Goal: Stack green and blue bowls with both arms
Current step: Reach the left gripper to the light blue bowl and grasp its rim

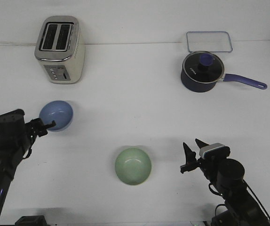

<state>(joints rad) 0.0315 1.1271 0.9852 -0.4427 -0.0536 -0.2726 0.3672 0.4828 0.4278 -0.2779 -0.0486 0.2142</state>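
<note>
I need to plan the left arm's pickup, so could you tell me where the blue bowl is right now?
In the front view, the blue bowl sits on the table's left side, below the toaster, with the left gripper at its near rim.

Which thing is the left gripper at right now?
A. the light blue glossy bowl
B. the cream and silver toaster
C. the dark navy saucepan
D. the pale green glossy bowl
A. The left gripper is at the near rim of the light blue glossy bowl, which looks tilted, while the pale green glossy bowl sits alone mid-table.
</note>
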